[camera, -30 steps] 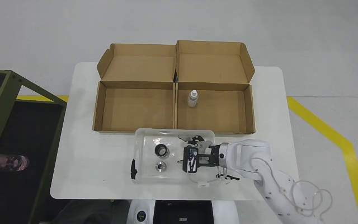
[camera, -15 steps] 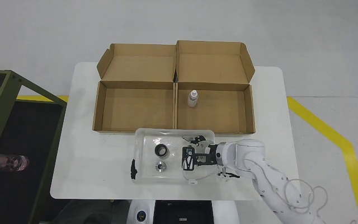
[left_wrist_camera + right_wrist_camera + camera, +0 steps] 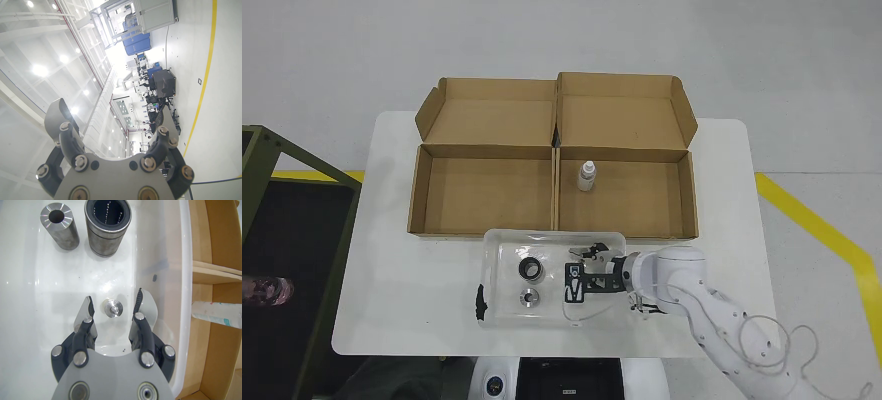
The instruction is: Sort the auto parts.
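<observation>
Counts: two cardboard boxes, one bottle, one tray, three metal parts, two grippers.
Bench: the white bench carries the boxes at the far side and the tray at the near edge.
Boxes: the left box and the right box stand side by side and touching, lids folded back.
Bottle: a small white bottle stands upright in the right box, near the wall it shares with the left box.
Tray: the clear plastic tray sits just in front of the boxes and holds all three parts.
Bearing: a wide ringed cylinder stands on end in the tray's left half.
Sleeve: a narrower steel sleeve stands just beside the bearing, on the side nearer the robot.
Right gripper, top view: the right gripper is inside the tray, right of the two cylinders.
Right gripper, wrist view: the right gripper has its fingers apart, one on each side of a small stud, neither touching it.
Wrist view adds: rows of balls inside the bearing's bore, radial marks on the sleeve's end face, and the bottle seen past the tray wall.
Left gripper: the left gripper points roughly level out across the hall, fingers apart, nothing between them.
</observation>
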You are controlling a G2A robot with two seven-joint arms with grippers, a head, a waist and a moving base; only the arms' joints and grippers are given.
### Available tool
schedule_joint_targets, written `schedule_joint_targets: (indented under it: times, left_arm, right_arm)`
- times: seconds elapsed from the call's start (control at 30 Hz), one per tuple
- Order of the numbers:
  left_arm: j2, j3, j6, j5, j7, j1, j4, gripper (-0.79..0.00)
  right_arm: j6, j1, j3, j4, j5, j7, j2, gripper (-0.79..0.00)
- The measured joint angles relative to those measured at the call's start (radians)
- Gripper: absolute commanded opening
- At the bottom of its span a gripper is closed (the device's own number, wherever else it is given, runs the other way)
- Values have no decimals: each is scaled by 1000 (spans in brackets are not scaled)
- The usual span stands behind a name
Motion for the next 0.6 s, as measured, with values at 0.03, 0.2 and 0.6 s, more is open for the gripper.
schedule_joint_targets:
  times: [0.03, 0.2, 0.6]
  left_arm:
    - [0, 0, 0, 0, 0, 0, 0, 0]
    - [0, 0, 0, 0, 0, 0, 0, 0]
    - [0, 0, 0, 0, 0, 0, 0, 0]
  right_arm:
    - [-2, 1, -1, 1, 0, 1, 0, -413]
    - [-16, 10, -6, 5, -8, 21, 1, -462]
    - [-20, 22, -20, 13, -11, 29, 2, -785]
